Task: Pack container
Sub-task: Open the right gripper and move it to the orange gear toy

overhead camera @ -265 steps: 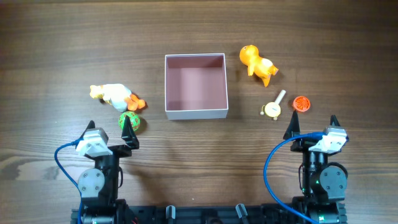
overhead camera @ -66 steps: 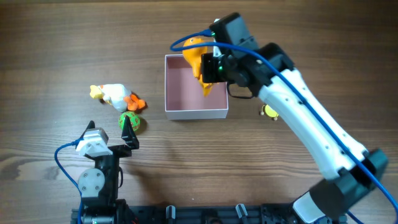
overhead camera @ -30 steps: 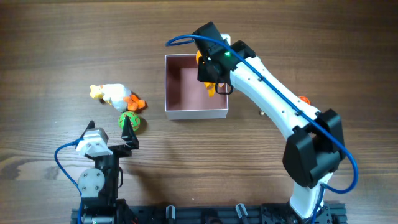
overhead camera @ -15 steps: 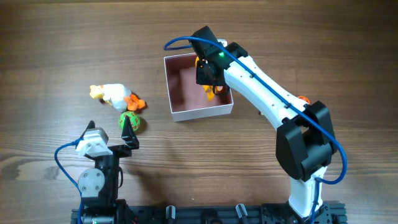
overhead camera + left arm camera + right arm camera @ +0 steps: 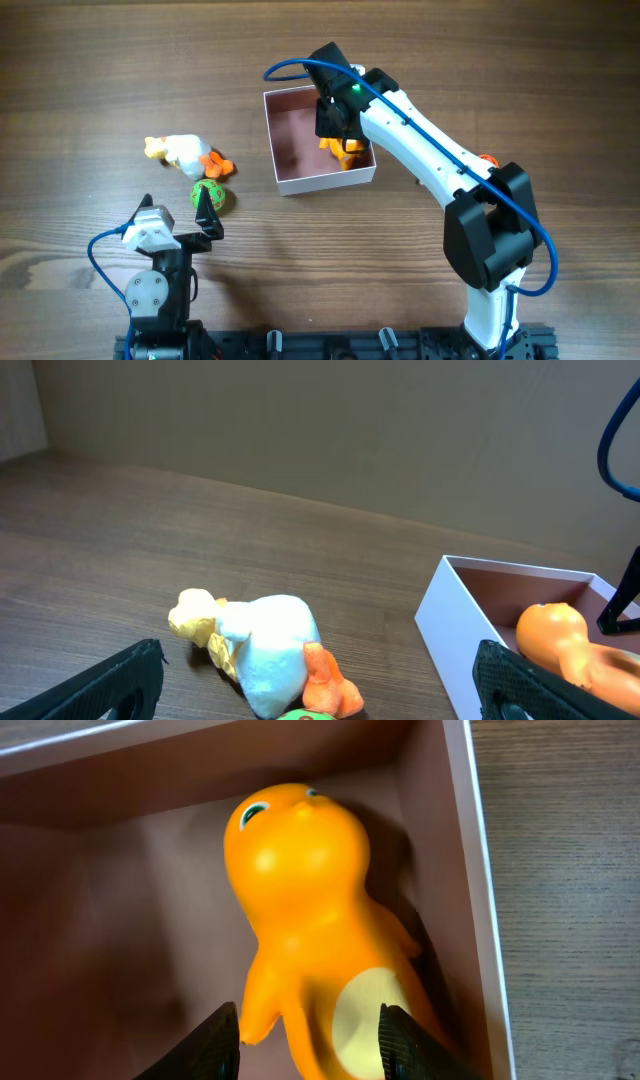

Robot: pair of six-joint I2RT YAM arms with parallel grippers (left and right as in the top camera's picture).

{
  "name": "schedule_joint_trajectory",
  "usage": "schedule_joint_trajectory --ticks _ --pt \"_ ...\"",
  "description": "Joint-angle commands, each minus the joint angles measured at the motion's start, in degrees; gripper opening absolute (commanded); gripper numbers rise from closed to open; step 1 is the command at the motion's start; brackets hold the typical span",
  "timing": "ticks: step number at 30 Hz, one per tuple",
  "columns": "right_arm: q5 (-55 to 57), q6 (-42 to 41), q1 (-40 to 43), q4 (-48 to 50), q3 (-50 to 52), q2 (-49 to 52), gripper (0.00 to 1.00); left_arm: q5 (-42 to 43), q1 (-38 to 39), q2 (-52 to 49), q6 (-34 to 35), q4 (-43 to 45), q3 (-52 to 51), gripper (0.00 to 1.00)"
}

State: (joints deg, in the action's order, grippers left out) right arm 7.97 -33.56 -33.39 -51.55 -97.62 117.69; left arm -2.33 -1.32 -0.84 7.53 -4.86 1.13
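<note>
The one container [image 5: 325, 182] is sitting midway between the table's [image 5: 80, 80] left and right edges, nearer the far edge than the robot's edge, and is turned slightly askew. Its outer walls are showing white and its inside dusty pink. One orange toy [image 5: 300, 890] with a pale yellow belly is lying inside it, against the right wall. The right arm is reaching over the container, and the right pincer [image 5: 310, 1040] is hanging above the toy's lower body with its two fingers partway apart, one on each side. They are opening and letting go of the toy.

Two more toys are lying outside the box, toward the left edge. One is a white duck [image 5: 183, 152] with a yellow head and orange feet. The other is a green ball [image 5: 209, 195], sitting just beside the duck on the robot's side.

One small orange thing [image 5: 487, 160] is peeking out from behind the right arm, toward the right edge.

The left pincer [image 5: 178, 200] is resting near the robot's edge at the left, its fingers spread wide, with the ball beside one fingertip.
</note>
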Motion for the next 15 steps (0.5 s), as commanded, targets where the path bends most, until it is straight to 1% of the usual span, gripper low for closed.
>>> schedule_joint_trajectory --ticks 1,6,9,12,15 --pt "0.11 2.21 -0.13 0.28 -0.11 0.42 0.46 -0.74 0.2 0.35 -1.33 0.2 -0.42 1.0" --pt "6.71 8.33 -0.02 -1.33 -4.87 -3.3 0.47 -0.74 0.2 0.35 -1.33 0.2 -0.42 1.0" --pt "10.4 8.31 1.46 -5.22 -8.09 -8.41 0.47 -0.74 0.2 0.35 -1.33 0.2 -0.42 1.0" --pt "10.47 8.04 5.01 -7.13 -8.15 -14.36 0.48 -0.74 0.2 0.35 -1.33 0.2 -0.42 1.0" --pt "10.49 7.91 10.14 -11.1 -8.15 -19.43 0.48 -0.74 0.2 0.35 -1.33 0.2 -0.42 1.0"
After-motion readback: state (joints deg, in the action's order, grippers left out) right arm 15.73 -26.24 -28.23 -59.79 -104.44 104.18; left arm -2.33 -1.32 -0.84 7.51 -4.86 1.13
